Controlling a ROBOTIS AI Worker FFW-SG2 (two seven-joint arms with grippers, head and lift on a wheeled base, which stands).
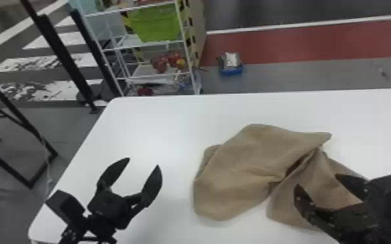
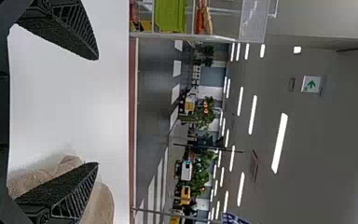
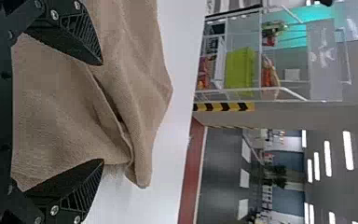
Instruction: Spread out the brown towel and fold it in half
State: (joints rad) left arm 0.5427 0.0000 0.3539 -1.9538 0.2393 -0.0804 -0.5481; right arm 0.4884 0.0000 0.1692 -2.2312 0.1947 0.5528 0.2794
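Can see the brown towel (image 1: 237,172) lying crumpled on the white desk (image 1: 156,123), centre to lower right of the head view, broad and rumpled leftward, deeply creased and doubled rightward. At lower left, can see the left gripper (image 1: 143,162) with fingers wide; at lower right, the right gripper (image 1: 316,180), fingers also wide, over the towel.

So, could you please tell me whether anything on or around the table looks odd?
The brown towel on the table is rumpled and twisted, with a deep crease towards its right side, so it looks askew rather than spread flat. Beyond the table, a blue container sits on the floor, perhaps misplaced.
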